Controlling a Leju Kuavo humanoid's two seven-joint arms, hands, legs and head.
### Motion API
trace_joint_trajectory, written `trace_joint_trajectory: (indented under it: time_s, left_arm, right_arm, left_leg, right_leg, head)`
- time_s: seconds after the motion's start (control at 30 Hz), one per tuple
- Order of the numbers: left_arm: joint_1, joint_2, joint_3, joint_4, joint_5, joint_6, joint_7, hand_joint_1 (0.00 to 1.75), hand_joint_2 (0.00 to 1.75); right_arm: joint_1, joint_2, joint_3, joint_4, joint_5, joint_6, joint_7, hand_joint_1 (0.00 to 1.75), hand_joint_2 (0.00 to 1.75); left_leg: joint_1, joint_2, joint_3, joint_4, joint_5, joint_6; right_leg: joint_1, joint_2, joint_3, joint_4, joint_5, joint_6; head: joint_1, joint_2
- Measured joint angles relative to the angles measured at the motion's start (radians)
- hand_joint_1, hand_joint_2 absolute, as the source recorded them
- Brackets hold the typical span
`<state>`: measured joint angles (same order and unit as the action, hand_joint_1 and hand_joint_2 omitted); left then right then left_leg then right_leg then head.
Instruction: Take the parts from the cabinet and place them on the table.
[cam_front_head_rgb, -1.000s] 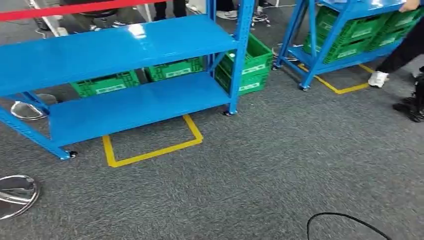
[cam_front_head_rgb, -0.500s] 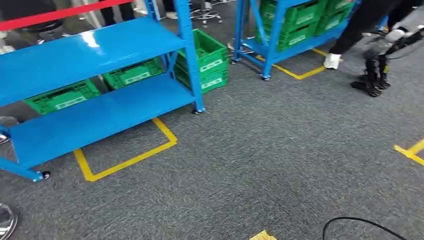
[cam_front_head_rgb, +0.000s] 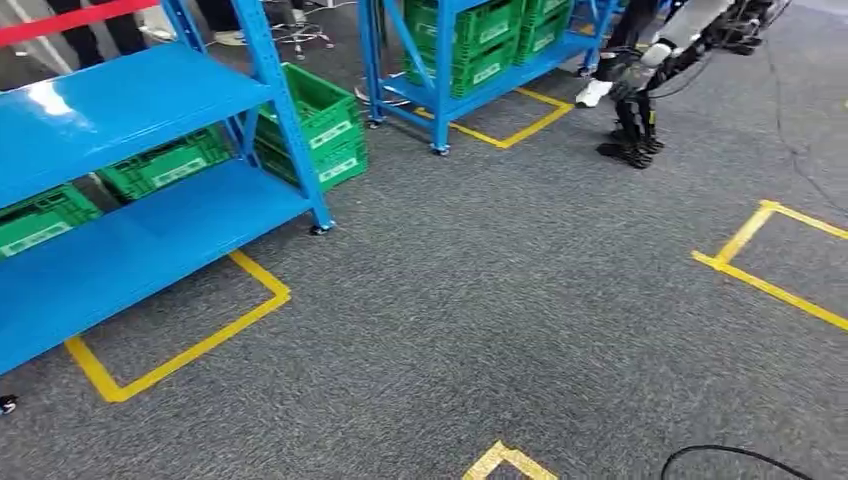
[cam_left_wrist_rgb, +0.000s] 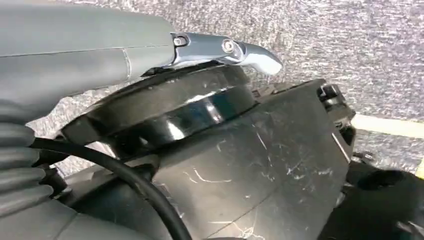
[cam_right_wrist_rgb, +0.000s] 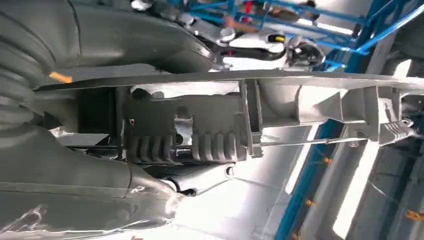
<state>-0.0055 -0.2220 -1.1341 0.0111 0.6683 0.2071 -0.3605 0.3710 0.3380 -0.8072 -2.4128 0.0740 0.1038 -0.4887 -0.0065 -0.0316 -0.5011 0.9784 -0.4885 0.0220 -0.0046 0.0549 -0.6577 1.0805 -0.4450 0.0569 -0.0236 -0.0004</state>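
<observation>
Underfoot: grey carpet (cam_front_head_rgb: 520, 300) is spreading out, yellow tape (cam_front_head_rgb: 180, 350) marking bays.
Nine o'clock: blue rack (cam_front_head_rgb: 120, 160) is standing.
Right hand (cam_right_wrist_rgb: 100, 165): gripping a grey part (cam_right_wrist_rgb: 190, 135).
Left hand (cam_left_wrist_rgb: 100, 55): grip cannot be told.

Our grey and black robot body, seen from the wrists.

On our left robot hand (cam_left_wrist_rgb: 150, 65) we see a grey ribbed cover (cam_left_wrist_rgb: 20, 165), a polished metal finger link with two screws, and a black cable (cam_left_wrist_rgb: 125, 175). Our right robot hand (cam_right_wrist_rgb: 185, 135) holds a grey plastic part with ribs and brackets.
</observation>
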Motion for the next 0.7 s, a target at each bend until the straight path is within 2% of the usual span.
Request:
trace_joint_trajectory:
  time_s: [0.03, 0.07, 0.1, 0.13, 0.17, 0.2, 0.23, 0.27, 0.3, 0.33, 0.4, 0.43, 0.47, 0.5, 0.53, 0.57, 0.6, 0.63, 0.67, 0.7]
  left_arm:
    - [0.002, 0.0, 0.002, 0.0, 0.0, 0.0, 0.0, 0.0, 1.75]
    - [0.003, 0.0, 0.004, 0.0, 0.0, 0.0, 0.0, 0.0, 1.75]
    - [0.004, 0.002, 0.005, 0.0, 0.0, 0.0, 0.0, 0.0, 1.75]
    - [0.004, 0.003, 0.006, 0.0, 0.001, 0.0, 0.0, 0.0, 1.75]
    - [0.005, 0.003, 0.008, 0.0, 0.001, 0.0, 0.0, 0.0, 1.75]
    - [0.006, 0.003, 0.01, 0.0, 0.002, 0.0, 0.0, 0.0, 1.75]
    - [0.007, 0.003, 0.011, 0.0, 0.004, 0.0, 0.0, 0.0, 1.75]
    - [0.007, 0.004, 0.011, 0.0, 0.006, 0.0, 0.0, 0.0, 1.75]
    - [0.008, 0.008, 0.011, 0.0, 0.008, 0.001, 0.002, 0.0, 1.75]
    - [0.009, 0.005, 0.012, 0.0, 0.01, 0.001, 0.002, 0.0, 1.75]
    - [0.009, 0.006, 0.013, 0.0, 0.011, 0.001, 0.009, 0.0, 1.75]
    - [0.009, 0.006, 0.014, 0.0, 0.011, 0.001, 0.013, 0.0, 1.75]
    - [0.007, 0.007, 0.014, 0.0, 0.011, 0.001, 0.015, 0.0, 1.75]
    - [0.006, 0.005, 0.014, 0.0, 0.011, 0.001, 0.015, 0.0, 1.75]
    - [0.007, 0.004, 0.014, 0.0, 0.01, 0.001, 0.01, 0.0, 1.75]
    - [0.006, 0.004, 0.014, 0.0, 0.01, 0.002, 0.007, 0.0, 1.75]
    - [0.006, 0.004, 0.014, 0.0, 0.01, 0.002, 0.003, 0.0, 1.75]
    - [0.004, 0.004, 0.014, 0.0, 0.01, 0.002, 0.001, 0.0, 1.75]
    - [0.002, 0.004, 0.014, 0.0, 0.01, 0.002, 0.001, 0.0, 1.75]
    - [0.003, 0.004, 0.014, 0.0, 0.01, 0.002, 0.002, 0.0, 1.75]
  right_arm:
    - [-0.004, 0.0, 0.0, 0.003, 0.0, -0.002, -0.003, 1.75, 1.75]
    - [-0.004, 0.0, 0.0, 0.007, -0.001, -0.007, -0.009, 1.75, 1.75]
    - [-0.004, 0.0, 0.0, 0.009, -0.001, -0.013, -0.013, 1.75, 1.75]
    - [-0.004, 0.0, 0.0, 0.011, -0.002, -0.016, -0.015, 1.75, 1.75]
    - [-0.004, 0.0, 0.0, 0.014, -0.002, -0.019, -0.016, 1.75, 1.75]
    - [-0.003, 0.0, -0.001, 0.014, -0.002, -0.022, -0.017, 1.75, 1.75]
    - [-0.003, 0.0, -0.001, 0.014, -0.002, -0.025, -0.018, 1.75, 1.75]
    - [-0.004, 0.0, -0.001, 0.014, -0.002, -0.03, -0.02, 1.75, 1.75]
    - [-0.007, 0.0, -0.001, 0.017, -0.002, -0.035, -0.021, 1.75, 1.75]
    - [-0.009, 0.0, -0.001, 0.017, -0.002, -0.041, -0.021, 1.75, 1.75]
    - [-0.008, 0.0, -0.003, 0.018, 0.002, -0.056, -0.016, 1.75, 1.75]
    - [-0.009, 0.0, -0.009, 0.019, 0.002, -0.06, -0.016, 1.75, 1.75]
    - [-0.01, 0.001, -0.013, 0.019, 0.004, -0.061, -0.016, 1.75, 1.75]
    - [-0.014, 0.001, -0.018, 0.019, 0.005, -0.063, -0.014, 1.75, 1.75]
    - [-0.022, 0.001, -0.021, 0.022, 0.006, -0.065, -0.013, 1.75, 1.75]
    - [-0.026, 0.001, -0.025, 0.025, 0.006, -0.066, -0.013, 1.75, 1.75]
    - [-0.026, 0.001, -0.027, 0.027, 0.007, -0.066, -0.013, 1.75, 1.75]
    - [-0.027, 0.001, -0.03, 0.03, 0.007, -0.066, -0.013, 1.75, 1.75]
    - [-0.029, 0.001, -0.033, 0.033, 0.007, -0.066, -0.013, 1.75, 1.75]
    - [-0.029, 0.001, -0.034, 0.035, 0.007, -0.066, -0.013, 1.75, 1.75]
  left_leg:
    - [-0.003, 0.015, -0.001, 0.0, -0.001, 0.002]
    - [-0.005, 0.029, -0.001, 0.0, -0.001, 0.002]
    - [-0.005, 0.043, -0.001, 0.001, -0.002, 0.003]
    - [-0.006, 0.055, 0.0, 0.001, -0.003, 0.003]
    - [-0.006, 0.071, 0.001, 0.001, -0.005, 0.002]
    - [-0.006, 0.083, 0.005, 0.001, -0.008, 0.0]
    - [-0.005, 0.095, 0.009, 0.001, -0.012, -0.003]
    - [-0.007, 0.103, 0.015, 0.001, -0.016, -0.008]
    - [-0.019, 0.109, 0.016, 0.002, -0.021, -0.014]
    - [-0.021, 0.116, 0.018, 0.003, -0.023, -0.017]
    - [-0.02, 0.135, 0.021, -0.003, -0.021, -0.025]
    - [-0.021, 0.149, 0.023, -0.004, -0.025, -0.03]
    - [-0.018, 0.115, 0.022, 0.003, -0.036, -0.039]
    - [-0.016, 0.07, 0.006, 0.036, -0.061, -0.041]
    - [-0.017, 0.051, -0.03, 0.109, -0.104, -0.042]
    - [-0.017, 0.043, -0.071, 0.193, -0.143, -0.042]
    - [-0.018, 0.04, -0.108, 0.269, -0.171, -0.042]
    - [-0.018, 0.038, -0.13, 0.315, -0.175, -0.04]
    - [-0.018, 0.035, -0.126, 0.305, -0.154, -0.039]
    - [-0.018, 0.033, -0.104, 0.258, -0.111, -0.038]
  right_leg:
    - [-0.002, -0.031, -0.036, 0.08, -0.044, 0.007]
    - [-0.005, -0.044, -0.073, 0.164, -0.081, 0.01]
    - [-0.007, -0.049, -0.101, 0.23, -0.105, 0.012]
    - [-0.008, -0.05, -0.112, 0.257, -0.107, 0.013]
    - [-0.009, -0.053, -0.095, 0.232, -0.084, 0.014]
    - [-0.009, -0.06, -0.055, 0.161, -0.046, 0.013]
    - [-0.009, -0.074, -0.002, 0.068, -0.007, 0.013]
    - [-0.008, -0.114, 0.049, -0.019, 0.019, 0.014]
    - [0.002, -0.154, 0.063, -0.039, -0.001, 0.004]
    - [-0.001, -0.137, 0.06, -0.042, 0.005, -0.01]
    - [0.003, -0.116, 0.05, -0.039, 0.004, -0.024]
    - [0.0, -0.101, 0.048, -0.044, 0.008, -0.031]
    - [-0.006, -0.088, 0.05, -0.049, 0.012, -0.039]
    - [-0.007, -0.077, 0.049, -0.051, 0.014, -0.044]
    - [-0.007, -0.066, 0.047, -0.052, 0.016, -0.048]
    - [-0.006, -0.052, 0.045, -0.052, 0.016, -0.051]
    - [-0.004, -0.038, 0.044, -0.052, 0.016, -0.052]
    - [-0.004, -0.022, 0.044, -0.052, 0.017, -0.052]
    - [-0.004, -0.007, 0.046, -0.052, 0.017, -0.052]
    - [-0.004, 0.011, 0.046, -0.051, 0.019, -0.051]
  head:
    - [0.002, 0.0]
    - [0.002, 0.0]
    - [0.002, 0.0]
    - [0.002, 0.0]
    - [0.002, 0.0]
    - [0.003, 0.0]
    - [0.002, 0.0]
    - [0.003, 0.0]
    - [0.004, 0.0]
    - [-0.005, 0.0]
    - [-0.003, 0.0]
    - [-0.005, 0.0]
    - [-0.005, 0.0]
    - [-0.01, 0.0]
    - [-0.01, 0.0]
    - [-0.012, 0.0]
    - [-0.011, 0.0]
    - [-0.01, 0.0]
    - [-0.011, 0.0]
    - [-0.011, 0.0]
